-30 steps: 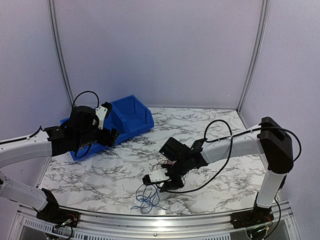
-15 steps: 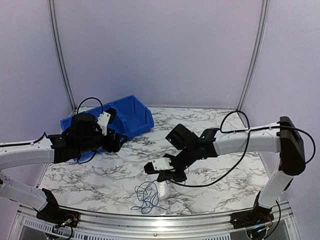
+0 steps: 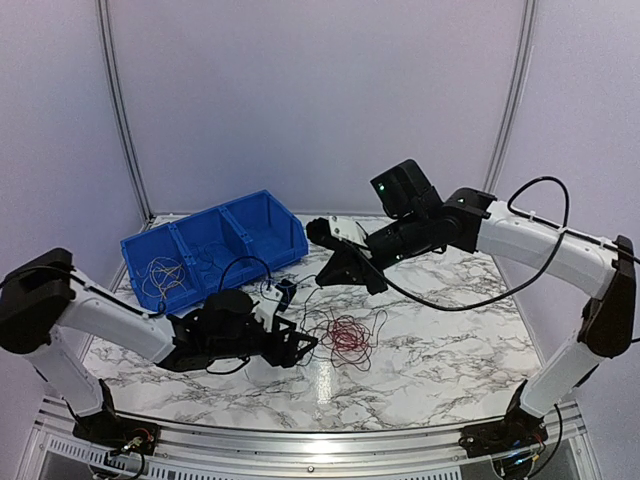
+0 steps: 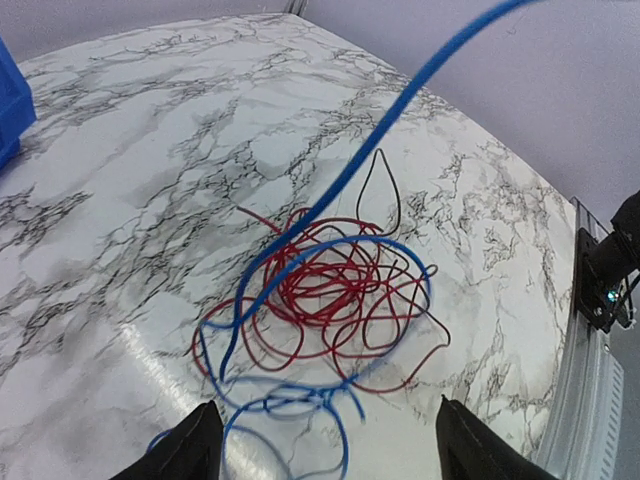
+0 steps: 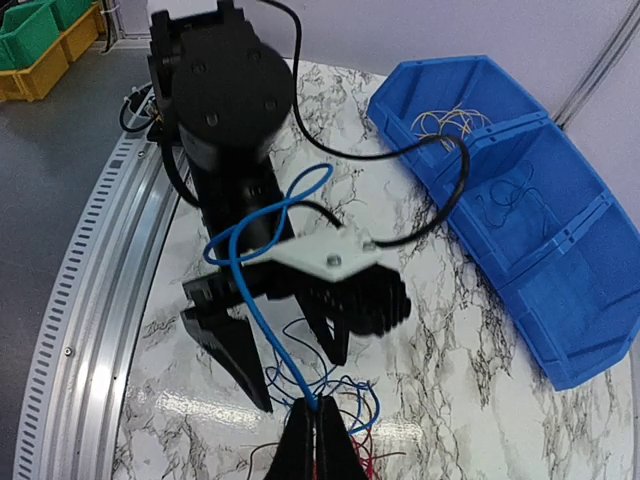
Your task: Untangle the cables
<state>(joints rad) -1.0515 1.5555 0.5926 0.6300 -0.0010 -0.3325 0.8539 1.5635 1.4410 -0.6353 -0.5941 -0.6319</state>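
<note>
A white marble table [image 3: 440, 350] carries a blue bin [image 3: 275, 250] with three compartments at its back left. A few pale wires [image 3: 160, 275] lie in the bin's left compartment. Beyond the table's near rail, the right wrist view shows a green crate [image 5: 30, 20] and a yellow crate [image 5: 40, 72].

The cables [image 3: 345, 335] lie near the middle of the table as a loose tangle. It is mostly red loops, with blue strands through them and one dark loop poking out the far side.

The left gripper [image 3: 298, 347] sits low over the table, just left of the tangle, with its fingers spread wide and nothing between them. From its wrist camera the tangle lies straight ahead of the two fingertips.

The right gripper [image 5: 316, 430] hangs well above the table, behind the tangle. Its fingers are pressed together, pinching a blue wire [image 4: 400, 118]. This wire runs up at a slant from the tangle to the raised fingers, and a slack loop of it curls in the air.

In the right wrist view, the left arm's wrist and its thick black cord [image 5: 385, 153] stand between the camera and the bin.
</note>
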